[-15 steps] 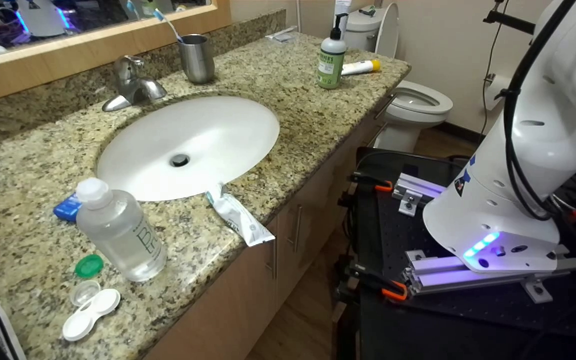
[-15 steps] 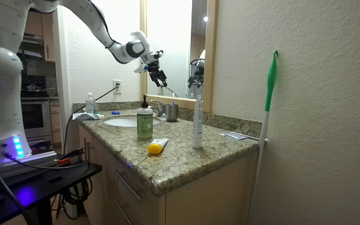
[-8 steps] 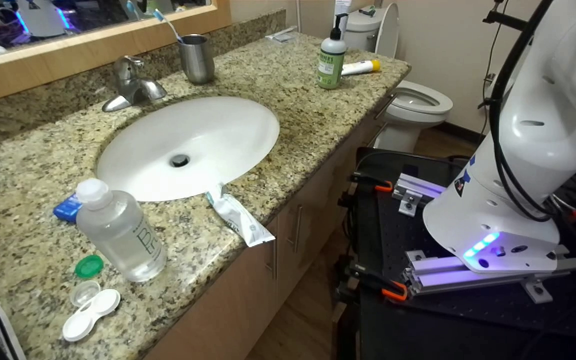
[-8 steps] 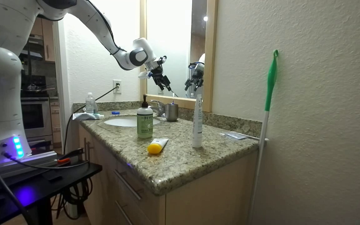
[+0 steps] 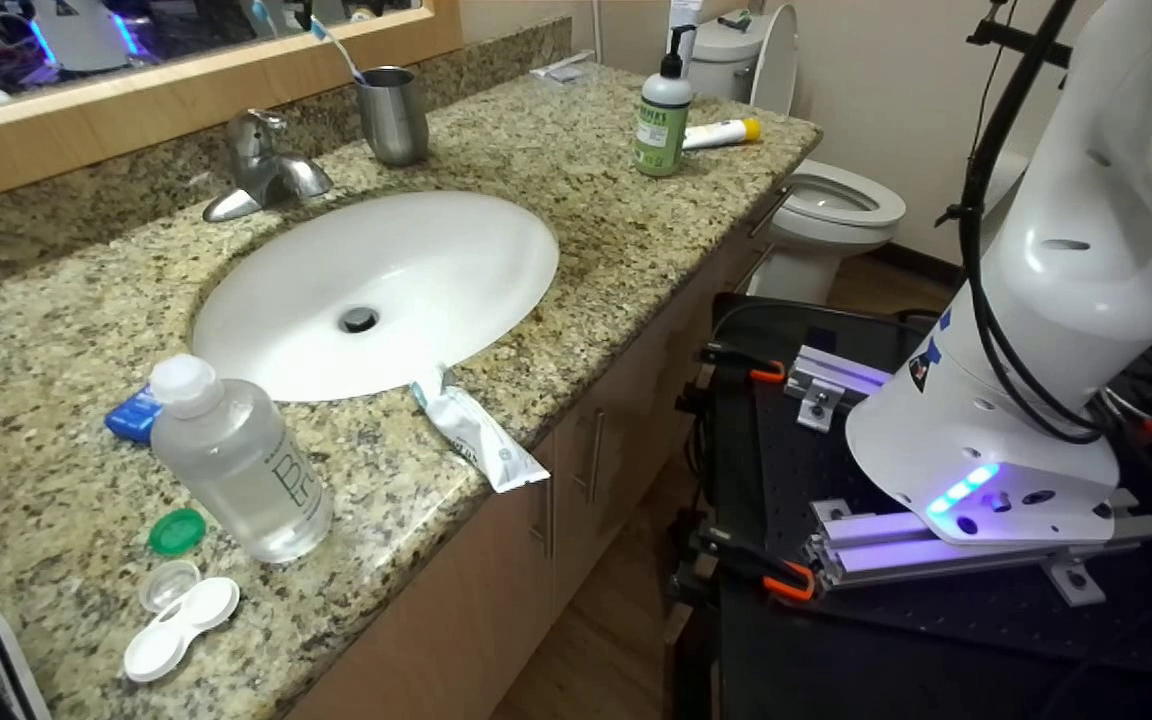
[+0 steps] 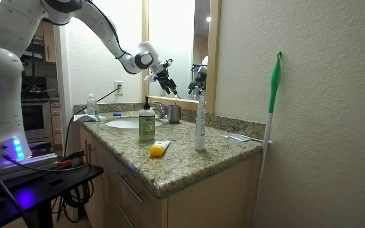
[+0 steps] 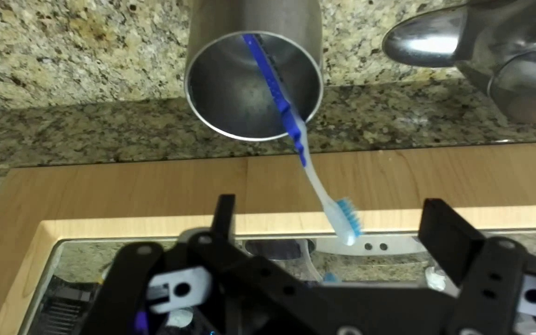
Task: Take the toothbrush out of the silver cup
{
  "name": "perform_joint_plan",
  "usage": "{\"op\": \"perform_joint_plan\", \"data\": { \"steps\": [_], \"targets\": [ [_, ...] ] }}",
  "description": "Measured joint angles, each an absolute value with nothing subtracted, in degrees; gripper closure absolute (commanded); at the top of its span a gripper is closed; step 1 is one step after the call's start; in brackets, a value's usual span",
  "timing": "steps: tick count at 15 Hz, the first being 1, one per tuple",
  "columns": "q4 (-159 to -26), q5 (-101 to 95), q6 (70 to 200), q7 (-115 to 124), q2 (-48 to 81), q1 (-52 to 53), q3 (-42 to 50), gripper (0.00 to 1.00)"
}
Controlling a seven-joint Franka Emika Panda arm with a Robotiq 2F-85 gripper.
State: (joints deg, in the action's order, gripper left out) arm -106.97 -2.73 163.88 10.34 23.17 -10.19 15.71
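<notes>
The silver cup (image 5: 394, 120) stands upright on the counter behind the sink; it also shows in an exterior view (image 6: 174, 114) and the wrist view (image 7: 291, 18). The toothbrush (image 5: 338, 48) leans in it, head up and out over the rim. In the wrist view the toothbrush (image 7: 314, 181) has a blue and white handle and blue bristles; its lower end is inside the cup. My gripper (image 6: 172, 92) is above the cup, tilted down. In the wrist view my gripper (image 7: 328, 209) is open, and the brush head appears between the fingers, touching neither.
The faucet (image 5: 271, 170) stands beside the cup. The mirror's wooden frame (image 7: 156, 186) and the backsplash are close behind it. The sink basin (image 5: 436, 260) is in front. A green soap bottle (image 6: 147, 123), a white tube (image 6: 200, 126) and a yellow-capped tube (image 6: 158, 148) stand or lie farther along.
The arm has moved down and toward the cup, bringing the open gripper to the brush head. A dark tip now shows at an exterior view's top edge by the head. Cup and toothbrush have not moved.
</notes>
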Motion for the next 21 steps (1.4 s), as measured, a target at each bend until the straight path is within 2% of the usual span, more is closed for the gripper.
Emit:
{"op": "perform_joint_plan", "data": {
  "steps": [14,15,16,17,21],
  "targets": [
    [-102.0,-2.6,163.9,10.3,29.6,-10.5,16.2,0.0],
    [-102.0,-2.6,163.9,10.3,29.6,-10.5,16.2,0.25],
    [-102.0,-2.6,163.9,10.3,29.6,-10.5,16.2,0.26],
    [-102.0,-2.5,163.9,10.3,29.6,-10.5,16.2,0.32],
    [-102.0,-1.9,163.9,10.3,29.6,-10.7,16.0,0.6]
  ]
}}
